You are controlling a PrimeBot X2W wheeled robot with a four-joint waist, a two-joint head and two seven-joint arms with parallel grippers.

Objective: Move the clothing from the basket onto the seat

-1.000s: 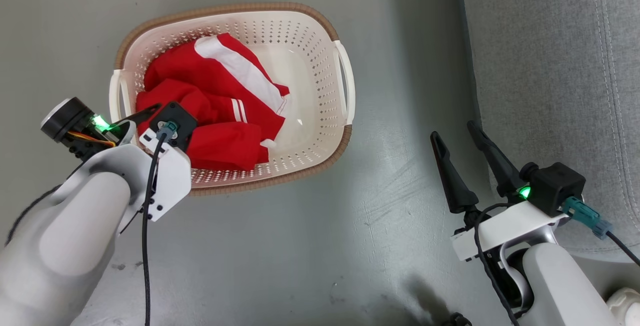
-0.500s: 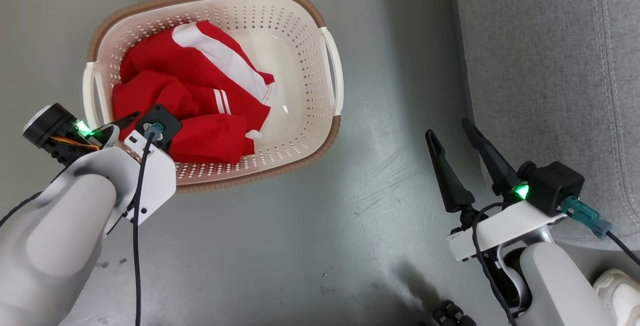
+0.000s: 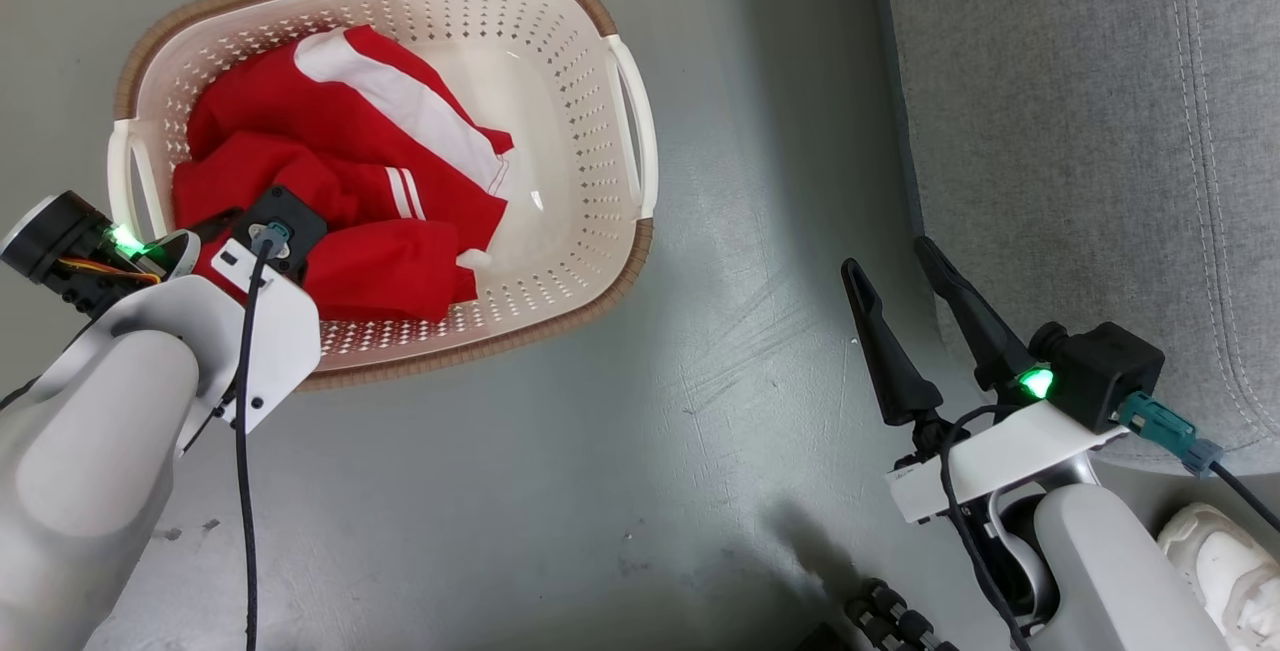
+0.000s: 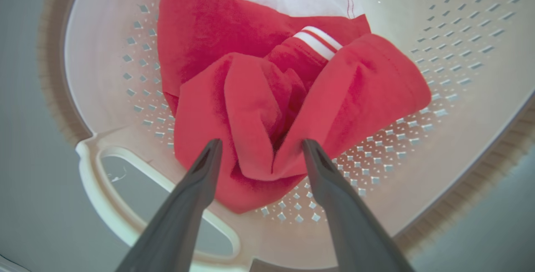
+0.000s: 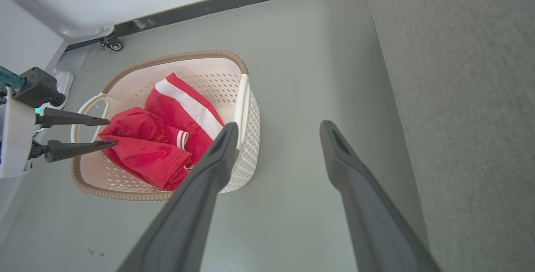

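My left fingers (image 4: 204,167) gape over the clothing (image 4: 250,109) at the handle edge of the basket (image 4: 100,75). A shallow pinch could slip or drag it. My right fingers (image 3: 885,351) gape empty.

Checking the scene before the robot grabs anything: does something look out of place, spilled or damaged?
One stray item: a white slipper lies on the floor beside the sofa. The red clothing sits crumpled inside the upright basket; nothing looks spilled or damaged.
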